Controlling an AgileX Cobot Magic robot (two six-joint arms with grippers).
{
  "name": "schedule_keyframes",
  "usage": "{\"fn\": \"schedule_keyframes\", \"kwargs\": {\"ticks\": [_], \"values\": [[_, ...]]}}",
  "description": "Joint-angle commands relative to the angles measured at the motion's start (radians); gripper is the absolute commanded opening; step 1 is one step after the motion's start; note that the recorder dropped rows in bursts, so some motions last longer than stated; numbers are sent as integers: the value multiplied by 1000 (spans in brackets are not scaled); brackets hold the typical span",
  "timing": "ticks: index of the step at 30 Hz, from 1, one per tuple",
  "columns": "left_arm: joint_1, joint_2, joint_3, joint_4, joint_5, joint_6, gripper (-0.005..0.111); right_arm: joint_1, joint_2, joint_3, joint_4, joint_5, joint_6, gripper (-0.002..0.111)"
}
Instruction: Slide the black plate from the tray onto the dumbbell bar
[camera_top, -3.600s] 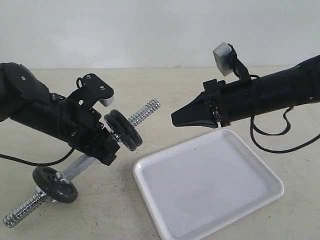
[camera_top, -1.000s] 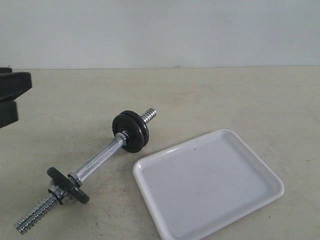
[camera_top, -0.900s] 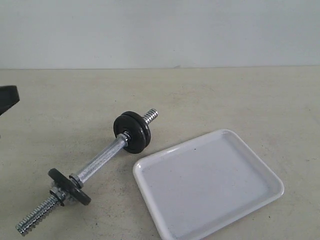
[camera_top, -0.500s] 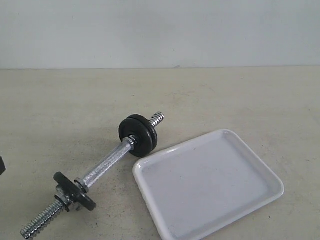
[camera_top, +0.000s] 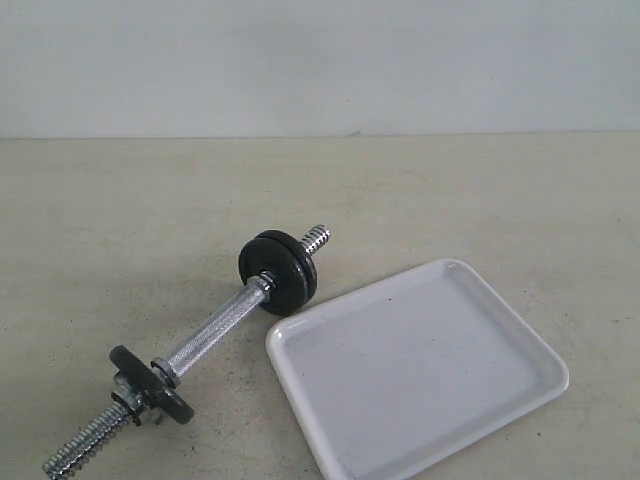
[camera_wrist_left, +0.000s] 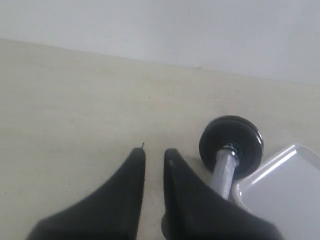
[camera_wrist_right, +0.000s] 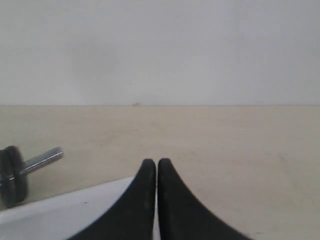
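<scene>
The dumbbell bar (camera_top: 215, 328) lies slantwise on the beige table, left of the tray (camera_top: 415, 365). Two black discs sit pressed together on it by its far threaded end. The outer one looks like the black plate (camera_top: 306, 262). A single black disc (camera_top: 150, 385) sits near the bar's near end. The white tray holds nothing. Neither arm shows in the exterior view. My left gripper (camera_wrist_left: 154, 152) is shut and empty, over bare table beside the bar (camera_wrist_left: 224, 172). My right gripper (camera_wrist_right: 157, 162) is shut and empty, over the tray's edge (camera_wrist_right: 65, 215).
A pale wall runs behind the table. Beige tabletop stretches behind and to the right of the tray. The bar's near threaded end (camera_top: 75, 455) reaches almost to the lower left corner of the exterior view.
The left arm has drawn back out of the exterior view and its jaws have closed. The dumbbell bar has shifted slightly to the right and come to rest.
</scene>
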Motion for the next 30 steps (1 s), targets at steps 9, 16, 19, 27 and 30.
{"fn": "schedule_keyframes", "kwargs": {"ticks": [9, 16, 19, 27, 30], "values": [[-2, -5, 5, 6, -22, 154, 13, -3, -7, 5, -118, -2, 96, 0], [-2, -5, 5, 6, 28, 172, 13, -3, -7, 5, -149, 235, 10, 0], [-2, -5, 5, 6, 30, 172, 13, -3, -7, 5, -142, 237, 131, 0], [-2, -5, 5, 6, 25, 172, 13, -3, -7, 5, -142, 237, 133, 0], [-2, -5, 5, 6, 22, 172, 13, -3, -7, 5, -142, 237, 133, 0]]}}
